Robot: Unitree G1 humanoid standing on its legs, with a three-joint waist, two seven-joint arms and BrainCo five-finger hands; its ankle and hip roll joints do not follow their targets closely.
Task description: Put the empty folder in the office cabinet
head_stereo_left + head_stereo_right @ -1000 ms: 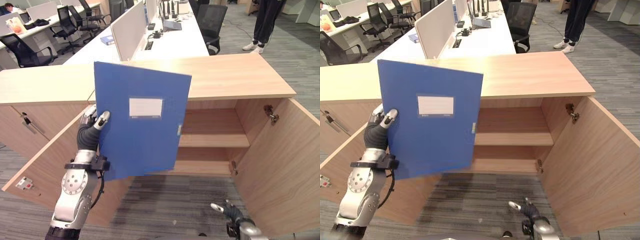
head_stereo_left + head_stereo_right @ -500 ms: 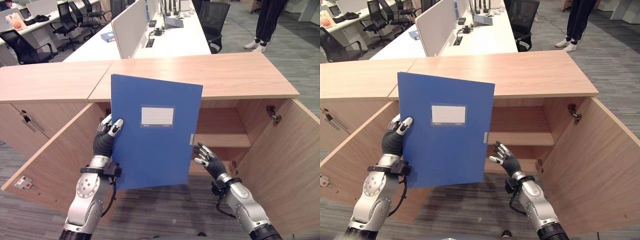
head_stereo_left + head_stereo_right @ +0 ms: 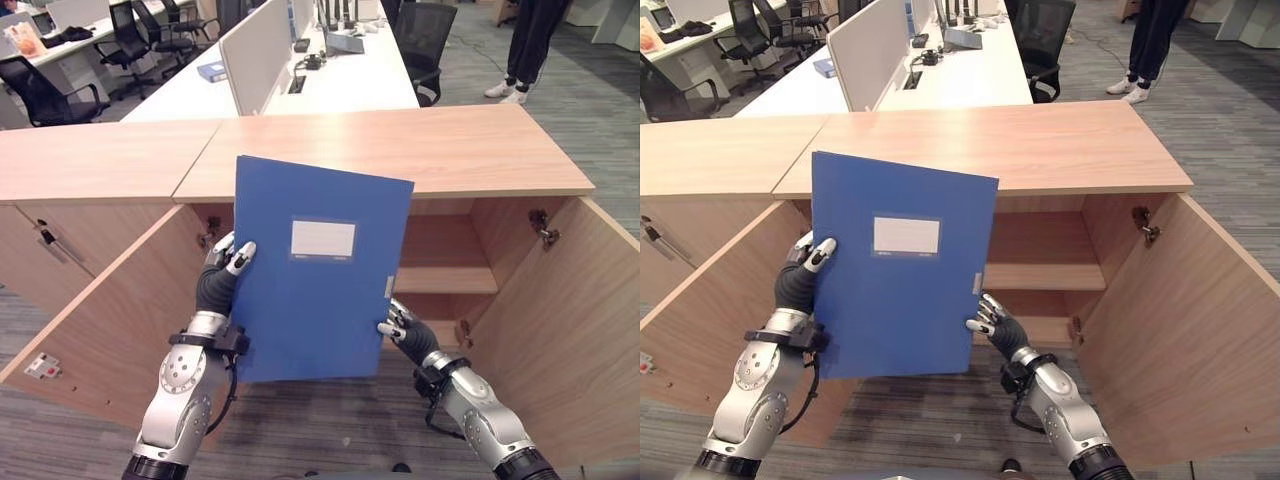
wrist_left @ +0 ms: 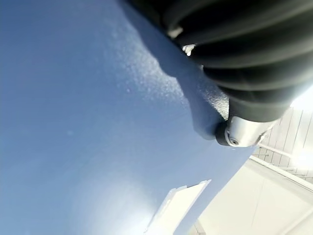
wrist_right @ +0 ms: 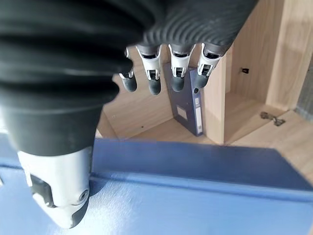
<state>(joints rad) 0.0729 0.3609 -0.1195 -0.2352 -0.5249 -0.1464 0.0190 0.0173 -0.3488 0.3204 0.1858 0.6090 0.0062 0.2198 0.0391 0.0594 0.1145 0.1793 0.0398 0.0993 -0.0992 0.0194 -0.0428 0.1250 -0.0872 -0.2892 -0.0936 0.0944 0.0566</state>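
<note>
Since the earlier frame the right hand (image 3: 992,322) has risen from low near the floor to the right edge of the flat blue plastic folder with a white label (image 3: 318,270), and the folder has shifted to the right, in front of the open cabinet. The left hand (image 3: 222,279) grips the folder's left edge, thumb pressed on the front face and fingers behind. The right hand's fingers (image 5: 154,68) are straight and spread, its thumb resting on the folder's cover. The folder is held upright and slightly tilted, in the air before the light wooden office cabinet (image 3: 450,250), whose two doors stand open. Inside the cabinet, a dark binder (image 5: 188,100) stands upright against a wooden partition. The cabinet's wooden counter (image 3: 1060,140) is behind the folder's top edge.
</note>
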